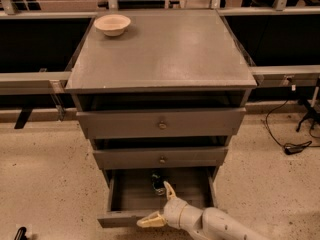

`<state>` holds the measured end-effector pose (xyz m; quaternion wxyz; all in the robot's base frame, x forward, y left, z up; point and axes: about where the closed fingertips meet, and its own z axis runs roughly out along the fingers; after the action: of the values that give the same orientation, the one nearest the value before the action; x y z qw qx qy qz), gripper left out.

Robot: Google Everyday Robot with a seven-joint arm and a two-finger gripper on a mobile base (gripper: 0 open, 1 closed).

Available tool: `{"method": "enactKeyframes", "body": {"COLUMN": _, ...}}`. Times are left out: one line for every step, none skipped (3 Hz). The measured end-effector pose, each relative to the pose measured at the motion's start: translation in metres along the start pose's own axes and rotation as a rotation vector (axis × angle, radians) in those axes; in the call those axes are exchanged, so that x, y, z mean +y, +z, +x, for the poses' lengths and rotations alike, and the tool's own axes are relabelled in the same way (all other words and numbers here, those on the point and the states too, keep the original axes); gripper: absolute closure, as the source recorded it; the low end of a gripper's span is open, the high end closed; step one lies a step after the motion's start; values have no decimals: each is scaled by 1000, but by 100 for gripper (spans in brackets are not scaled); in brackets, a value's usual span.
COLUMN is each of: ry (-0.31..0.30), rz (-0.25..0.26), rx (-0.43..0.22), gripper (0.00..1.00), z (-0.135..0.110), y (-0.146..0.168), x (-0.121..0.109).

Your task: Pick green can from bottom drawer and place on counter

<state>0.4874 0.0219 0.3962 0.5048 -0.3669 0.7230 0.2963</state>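
The bottom drawer (125,194) is pulled open below two shut grey drawers. The green can (158,182) stands at the back of it, small and dark, partly under the middle drawer's front. My gripper (161,203) is low at the drawer's front, just in front of and below the can. Its cream fingers are spread wide: one (170,189) points up toward the can, the other (150,220) lies over the drawer's front edge. It holds nothing. The counter (165,49) is the flat grey cabinet top.
A cream bowl (112,24) sits at the counter's back left corner. Grey rails (30,76) run left and right of the cabinet. Black cables (292,144) lie on the speckled floor at the right.
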Motion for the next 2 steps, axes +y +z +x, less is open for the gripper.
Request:
{"method": "enactKeyframes", "body": {"ry": -149, "rz": 20, "rx": 29, "gripper": 0, "z": 8, "y": 17, "x": -24}}
{"method": "enactKeyframes", "body": {"ry": -163, "rz": 58, "rx": -39, "gripper": 0, "z": 32, "y": 19, "x": -81}}
